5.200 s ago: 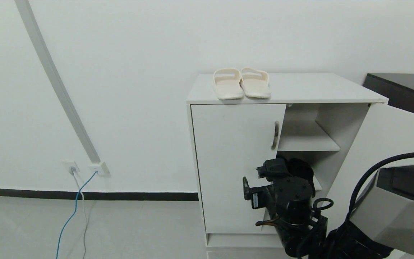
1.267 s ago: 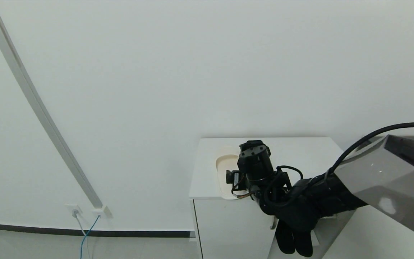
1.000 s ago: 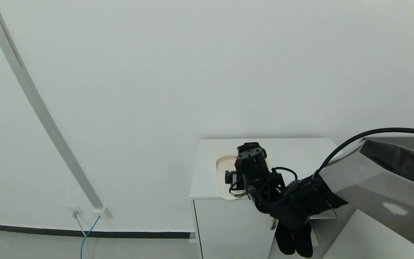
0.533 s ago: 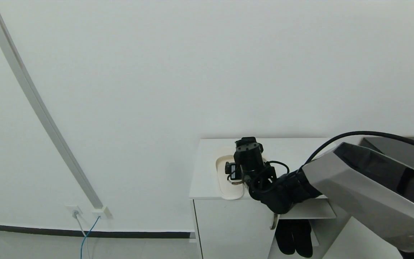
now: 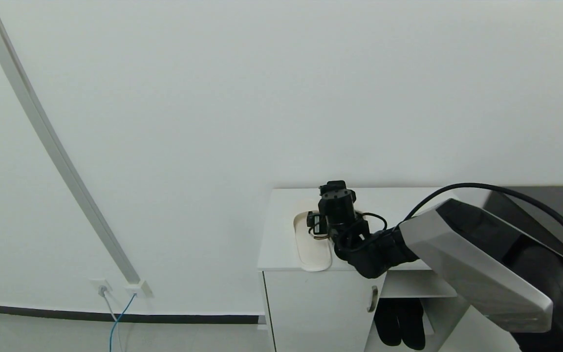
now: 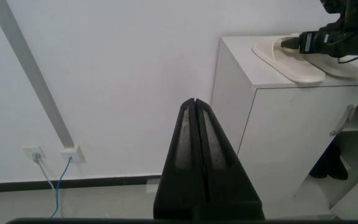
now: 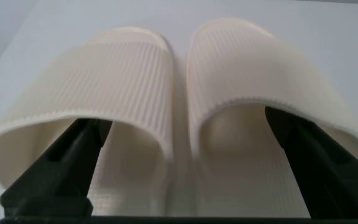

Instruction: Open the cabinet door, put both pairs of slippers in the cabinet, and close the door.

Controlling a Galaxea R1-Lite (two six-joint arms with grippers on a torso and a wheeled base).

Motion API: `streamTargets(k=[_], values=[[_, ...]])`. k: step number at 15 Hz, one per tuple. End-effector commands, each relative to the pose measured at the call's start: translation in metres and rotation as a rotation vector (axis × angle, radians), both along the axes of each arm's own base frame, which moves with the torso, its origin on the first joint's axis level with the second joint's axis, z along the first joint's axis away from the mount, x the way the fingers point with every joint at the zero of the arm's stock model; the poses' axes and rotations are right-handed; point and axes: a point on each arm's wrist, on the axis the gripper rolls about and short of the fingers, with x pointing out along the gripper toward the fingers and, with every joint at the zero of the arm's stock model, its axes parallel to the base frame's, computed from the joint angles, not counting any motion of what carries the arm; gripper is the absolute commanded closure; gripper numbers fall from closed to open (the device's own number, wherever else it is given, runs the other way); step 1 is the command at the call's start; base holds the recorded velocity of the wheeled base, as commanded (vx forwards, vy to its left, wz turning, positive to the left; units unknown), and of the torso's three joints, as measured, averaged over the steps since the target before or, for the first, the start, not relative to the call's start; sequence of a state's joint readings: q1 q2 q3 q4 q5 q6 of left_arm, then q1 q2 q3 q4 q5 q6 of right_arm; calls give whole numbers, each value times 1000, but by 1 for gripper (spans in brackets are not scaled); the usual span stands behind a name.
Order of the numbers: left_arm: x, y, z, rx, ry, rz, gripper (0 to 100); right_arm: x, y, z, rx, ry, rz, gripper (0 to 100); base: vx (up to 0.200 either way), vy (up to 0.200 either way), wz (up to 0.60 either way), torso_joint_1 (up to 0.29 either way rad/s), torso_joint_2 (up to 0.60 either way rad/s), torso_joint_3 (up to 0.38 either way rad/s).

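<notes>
A pair of cream slippers [image 5: 312, 244] [image 7: 241, 81] lies side by side on top of the white cabinet [image 5: 281, 244]. My right gripper [image 7: 182, 162] is open just above them, with one finger [image 7: 58, 171] at the mouth of one slipper's strap and the other finger [image 7: 319, 165] at the other's. A pair of black slippers [image 5: 401, 322] stands inside the cabinet behind the open right door. The left door [image 5: 318, 313] is shut. My left gripper [image 6: 195, 134] is shut on nothing, held out in the air to the left of the cabinet [image 6: 278, 118].
The open right door [image 5: 462, 332] swings out at the cabinet's lower right. A shelf [image 5: 416, 286] sits above the black slippers. A grey conduit [image 5: 47, 142] runs down the wall to sockets [image 5: 137, 288] with a blue cable [image 5: 118, 318].
Since the earliest frame the head camera has risen. Over the last second my right arm has slid farther along the cabinet top over the cream slippers, uncovering the black pair below.
</notes>
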State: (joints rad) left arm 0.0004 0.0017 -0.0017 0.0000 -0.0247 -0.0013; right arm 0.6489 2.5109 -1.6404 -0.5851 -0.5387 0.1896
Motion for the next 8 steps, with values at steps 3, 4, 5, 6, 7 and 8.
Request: streamTargets(k=[3, 4, 5, 6, 7, 8], values=[[0, 0, 0, 0, 0, 0, 100, 6, -1, -9, -3, 4, -7, 100, 0, 0, 0, 0, 0, 0], [0, 0, 0, -2, -1, 0, 100, 6, -1, -8, -2, 3, -7, 100, 0, 0, 0, 0, 0, 0], [0, 0, 0, -2, 0, 0, 100, 6, -1, -7, -2, 3, -7, 100, 0, 0, 0, 0, 0, 0], [0, 0, 0, -2, -1, 0, 100, 6, -2, -7, -2, 4, -8, 100, 0, 0, 0, 0, 0, 0], [0, 0, 0, 0, -2, 0, 100, 5, -2, -6, -1, 3, -9, 100, 0, 0, 0, 0, 0, 0], [0, 0, 0, -2, -1, 0, 100, 4, -3, -2, 3, -1, -10, 100, 0, 0, 0, 0, 0, 0]])
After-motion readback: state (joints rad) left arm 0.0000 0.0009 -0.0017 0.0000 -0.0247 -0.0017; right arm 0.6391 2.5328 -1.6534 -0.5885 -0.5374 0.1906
